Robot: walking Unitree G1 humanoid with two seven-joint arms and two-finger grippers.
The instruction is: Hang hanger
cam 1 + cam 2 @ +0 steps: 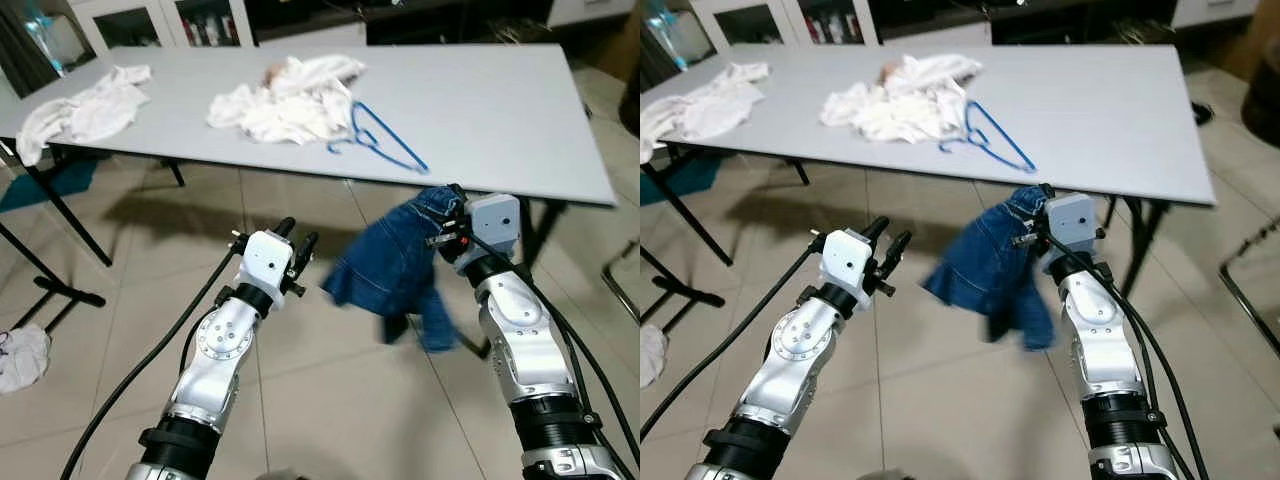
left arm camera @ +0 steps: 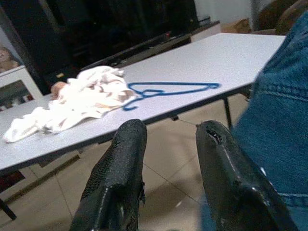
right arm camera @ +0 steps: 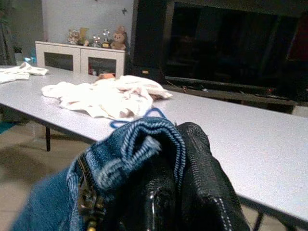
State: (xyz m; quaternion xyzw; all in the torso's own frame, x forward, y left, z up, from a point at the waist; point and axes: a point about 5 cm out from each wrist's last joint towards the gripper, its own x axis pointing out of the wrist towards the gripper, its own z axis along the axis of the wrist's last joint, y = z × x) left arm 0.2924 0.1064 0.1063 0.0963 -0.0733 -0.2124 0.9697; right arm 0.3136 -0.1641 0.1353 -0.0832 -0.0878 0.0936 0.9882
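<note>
A blue hanger (image 1: pixel 378 139) lies flat on the grey table (image 1: pixel 500 110), by its near edge, beside a heap of white cloth (image 1: pixel 288 98). My right gripper (image 1: pixel 450 212) is shut on the waistband of a pair of blue jeans (image 1: pixel 395 265), which hang below the table's front edge over the tiled floor. The denim waistband (image 3: pixel 144 144) is pinched between the black fingers (image 3: pixel 202 168). My left gripper (image 1: pixel 297 242) is open and holds nothing, raised in front of the table, left of the jeans. Past its fingers (image 2: pixel 120 168) lies the hanger (image 2: pixel 168 89).
A second white garment (image 1: pixel 85 110) lies at the table's left end. Black table legs (image 1: pixel 75 220) stand at left, and a white cloth (image 1: pixel 20 355) lies on the floor. A dark cabinet and white shelves (image 3: pixel 82 55) stand behind the table.
</note>
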